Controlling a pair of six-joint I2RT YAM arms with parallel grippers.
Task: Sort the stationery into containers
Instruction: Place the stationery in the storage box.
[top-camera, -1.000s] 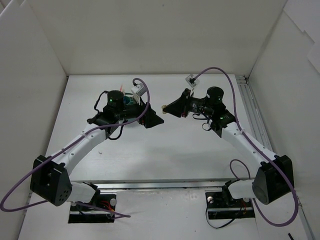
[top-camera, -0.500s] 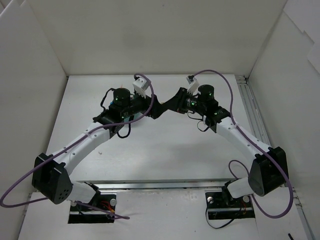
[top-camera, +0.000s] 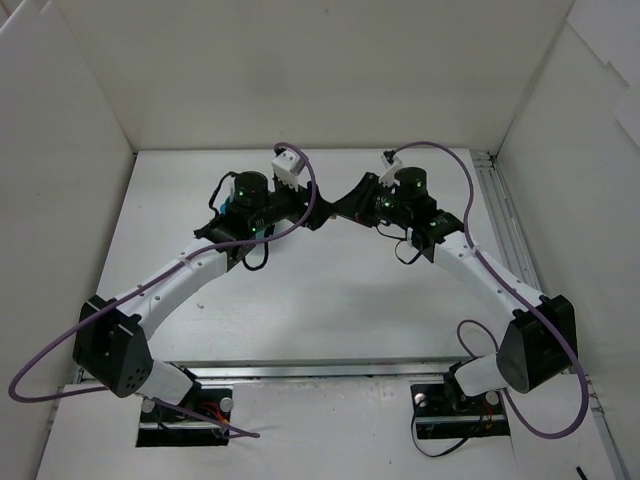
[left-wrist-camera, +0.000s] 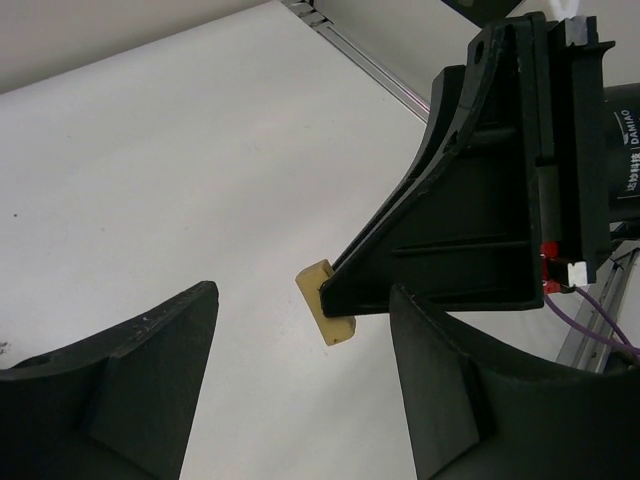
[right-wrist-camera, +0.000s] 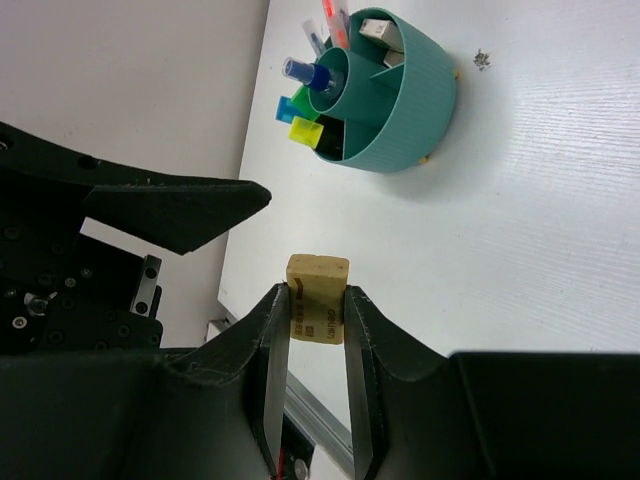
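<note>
My right gripper (right-wrist-camera: 315, 292) is shut on a tan eraser (right-wrist-camera: 318, 275), which it holds above the table. The eraser also shows in the left wrist view (left-wrist-camera: 322, 300), at the tip of the right gripper's black fingers (left-wrist-camera: 450, 230). My left gripper (left-wrist-camera: 300, 295) is open and empty, and the eraser lies level with the gap between its fingertips. In the top view the left gripper (top-camera: 310, 212) and the right gripper (top-camera: 336, 208) meet tip to tip at mid-table. The round teal tub (right-wrist-camera: 390, 95) holds a blue-capped bottle (right-wrist-camera: 305, 73), green and yellow highlighters, pens and a white eraser.
White walls close in the table at the back and both sides. A metal rail (top-camera: 500, 215) runs along the right edge. In the top view the left arm (top-camera: 245, 205) covers most of the tub. A small dark speck (right-wrist-camera: 483, 60) lies beyond the tub.
The two grippers have closed the gap between them. The right one kept hold of the eraser, the left one swung towards the back. Their tips now meet.
</note>
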